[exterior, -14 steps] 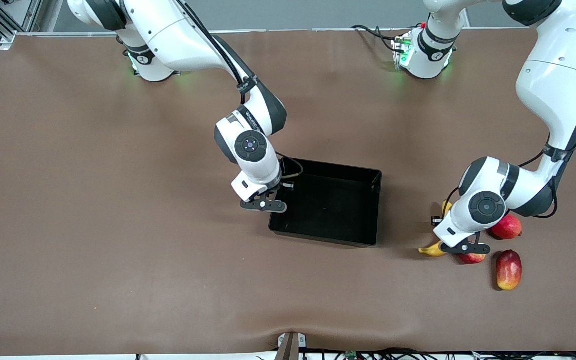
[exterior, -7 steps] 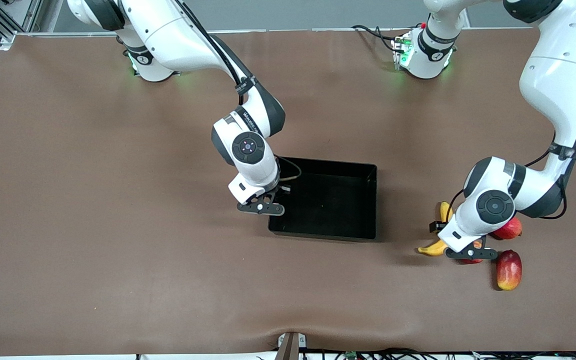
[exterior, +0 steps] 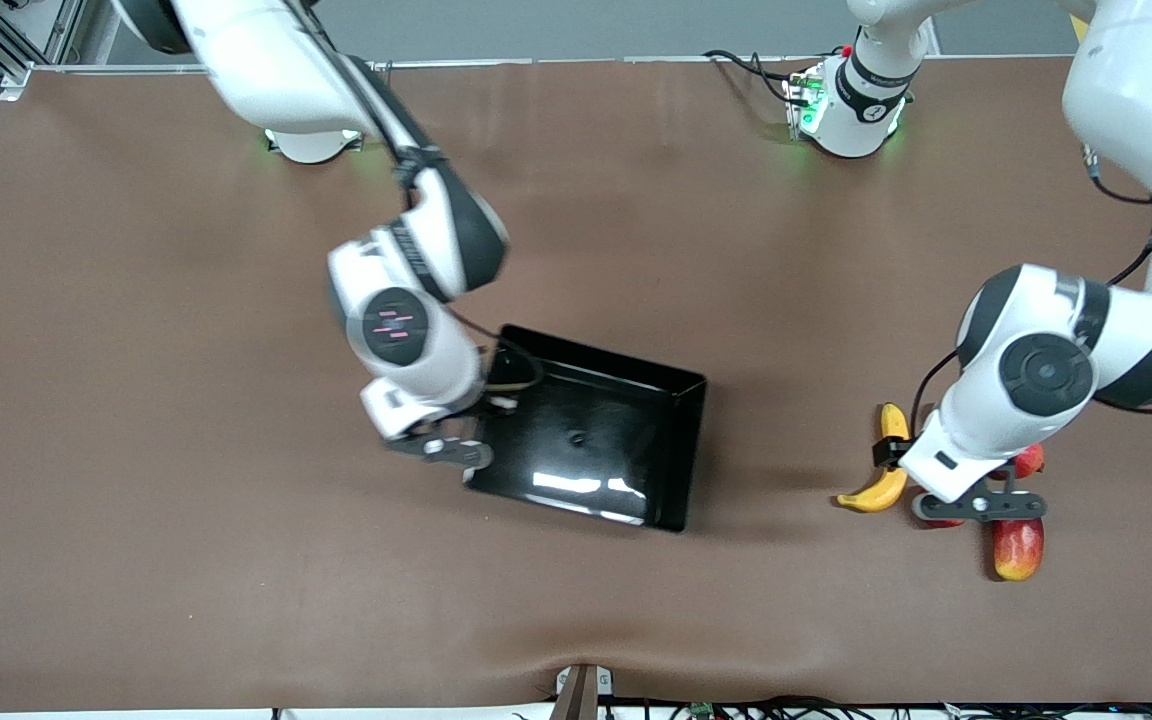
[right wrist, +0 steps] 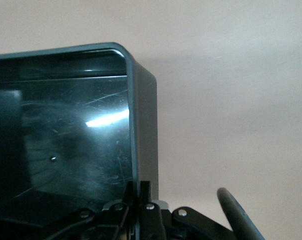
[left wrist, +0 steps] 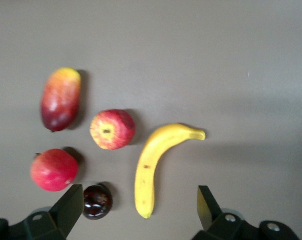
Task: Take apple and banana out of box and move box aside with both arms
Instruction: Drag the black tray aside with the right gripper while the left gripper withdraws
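The box (exterior: 626, 400), a glossy black tray, sits skewed mid-table and looks tilted. My right gripper (exterior: 444, 450) is shut on the wall at its end toward the right arm; the right wrist view shows both fingers (right wrist: 139, 192) pinching that thin wall (right wrist: 143, 130). My left gripper (exterior: 978, 506) hangs open over the fruits at the left arm's end. In the left wrist view the yellow banana (left wrist: 158, 162) has one tip between the spread fingers (left wrist: 68, 212), untouched. The red-and-yellow apple (left wrist: 112, 129) lies beside the banana (exterior: 881, 470). Nothing is held by the left gripper (left wrist: 138, 212).
A red-yellow mango (left wrist: 60, 98) lies by the apple and shows under the left gripper (exterior: 1016, 548). A round red fruit (left wrist: 53, 170) and a dark plum (left wrist: 96, 201) lie close by. The brown table (exterior: 186, 560) spreads wide on all sides.
My right gripper closed on the box wall and pulled the box toward the right arm's end, turning and tilting it. My left gripper opened and rose above the fruits.
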Controlling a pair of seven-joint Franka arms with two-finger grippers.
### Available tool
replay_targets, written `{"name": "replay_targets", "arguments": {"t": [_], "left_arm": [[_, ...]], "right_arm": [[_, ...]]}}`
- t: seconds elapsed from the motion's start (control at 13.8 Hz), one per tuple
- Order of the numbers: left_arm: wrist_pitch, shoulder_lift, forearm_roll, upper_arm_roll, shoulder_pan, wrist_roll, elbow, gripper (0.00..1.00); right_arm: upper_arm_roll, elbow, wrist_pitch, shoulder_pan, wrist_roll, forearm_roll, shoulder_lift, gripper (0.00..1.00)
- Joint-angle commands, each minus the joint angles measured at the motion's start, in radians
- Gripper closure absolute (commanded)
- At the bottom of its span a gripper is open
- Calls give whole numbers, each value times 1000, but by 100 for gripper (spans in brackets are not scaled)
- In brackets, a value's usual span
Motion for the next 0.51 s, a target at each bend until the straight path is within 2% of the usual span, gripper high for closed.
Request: {"name": "replay_targets", "arguments": {"t": [0.0,0.15,0.44], "left_arm": [[-21,-85,-81,-11,40,34,-11,0],[-81,-136,-196,-5,51,36,9,0],[-228,-233,-267,-11,81,105,44,0]], "right_arm": [[19,-35,-115,-128,-74,47,-106,100],[16,-81,-159,-206,-161,44,-146,100],[15,-202,-156,-419,-477,45,-204,100]]}}
